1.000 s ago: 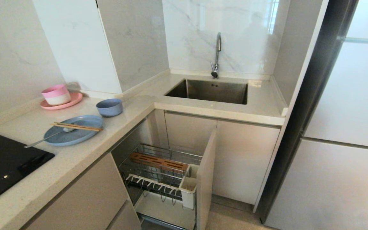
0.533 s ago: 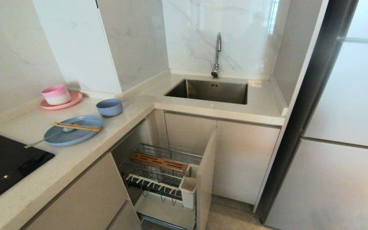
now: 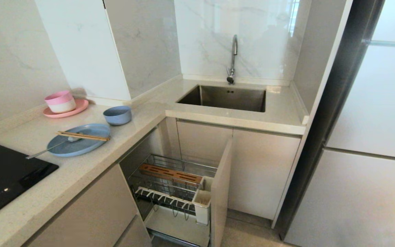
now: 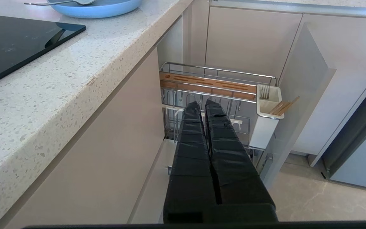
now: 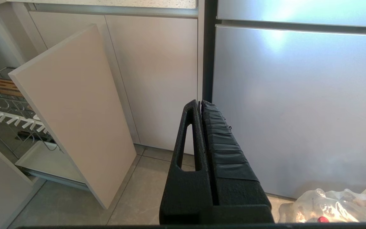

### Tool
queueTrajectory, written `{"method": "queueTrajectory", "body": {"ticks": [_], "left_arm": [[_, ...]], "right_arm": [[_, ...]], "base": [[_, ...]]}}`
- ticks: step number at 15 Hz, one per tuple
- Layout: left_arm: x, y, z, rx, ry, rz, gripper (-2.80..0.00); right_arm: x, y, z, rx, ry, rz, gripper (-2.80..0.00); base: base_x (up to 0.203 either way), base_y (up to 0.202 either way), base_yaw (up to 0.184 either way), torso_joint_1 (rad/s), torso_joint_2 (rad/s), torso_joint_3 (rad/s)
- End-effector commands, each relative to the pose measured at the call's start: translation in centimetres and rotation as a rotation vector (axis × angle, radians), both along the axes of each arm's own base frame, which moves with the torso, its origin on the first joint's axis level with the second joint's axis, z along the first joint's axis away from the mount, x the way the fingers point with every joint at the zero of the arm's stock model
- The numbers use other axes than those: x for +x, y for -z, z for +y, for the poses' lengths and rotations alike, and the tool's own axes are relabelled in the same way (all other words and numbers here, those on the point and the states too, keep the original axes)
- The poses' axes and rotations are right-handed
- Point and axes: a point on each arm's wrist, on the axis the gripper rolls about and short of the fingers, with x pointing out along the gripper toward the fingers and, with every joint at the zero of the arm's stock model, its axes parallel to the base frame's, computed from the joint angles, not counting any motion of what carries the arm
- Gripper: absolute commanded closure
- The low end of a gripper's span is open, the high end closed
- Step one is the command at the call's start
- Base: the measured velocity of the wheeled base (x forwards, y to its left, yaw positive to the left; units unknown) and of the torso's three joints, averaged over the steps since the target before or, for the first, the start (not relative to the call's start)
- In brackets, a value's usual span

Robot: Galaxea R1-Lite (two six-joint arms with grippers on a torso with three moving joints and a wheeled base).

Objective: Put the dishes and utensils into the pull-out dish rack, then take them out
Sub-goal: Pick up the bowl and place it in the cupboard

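The light-blue plate (image 3: 79, 145) lies on the counter with the wooden chopsticks (image 3: 82, 136) across it and the silver spoon (image 3: 48, 149) resting over its edge. The light-blue bowl (image 3: 117, 115) stands just behind it. Below the counter the pull-out dish rack (image 3: 183, 167) is drawn out, with its wooden strip (image 3: 170, 174), white utensil cup (image 3: 202, 202) and beige front panel (image 3: 221, 192). In the left wrist view light-brown sticks (image 4: 284, 106) lean in that cup (image 4: 267, 127). My left gripper (image 4: 202, 103) hangs shut and empty before the rack (image 4: 218, 70). My right gripper (image 5: 200, 103) is shut and empty, low, beside the panel (image 5: 75, 111). Neither arm shows in the head view.
A pink-and-white bowl (image 3: 60, 101) sits on a pink plate (image 3: 79, 108) at the counter's back. A black cooktop (image 3: 2, 175) lies at the left, a sink (image 3: 228, 97) with a faucet (image 3: 233, 58) at the back. A tall fridge (image 3: 365, 137) stands at the right. A plastic bag (image 5: 332, 206) lies on the floor.
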Motion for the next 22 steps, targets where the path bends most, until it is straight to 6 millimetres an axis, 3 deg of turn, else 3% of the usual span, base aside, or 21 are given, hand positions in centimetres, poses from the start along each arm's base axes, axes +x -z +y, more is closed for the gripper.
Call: {"method": "queueTrajectory", "body": {"ticks": [1,11,22], "left_arm": [[0.00,-0.01,0.00,0.000,0.000,0.000,0.00],[0.00,0.00,0.00,0.000,0.000,0.001,0.00],[0.00,0.01,0.00,0.000,0.000,0.001,0.00]], "right_arm": [[0.01,-0.01,0.00,0.000,0.000,0.001,0.00],[0.01,-0.01,0.00,0.000,0.000,0.001,0.00],[0.01,-0.01,0.00,0.000,0.000,0.001,0.00]], "base": [[0.000,0.000,0.000,0.000,0.00,0.000],[0.000,0.000,0.000,0.000,0.00,-0.006],[0.000,0.000,0.000,0.003,0.00,-0.186]]}}
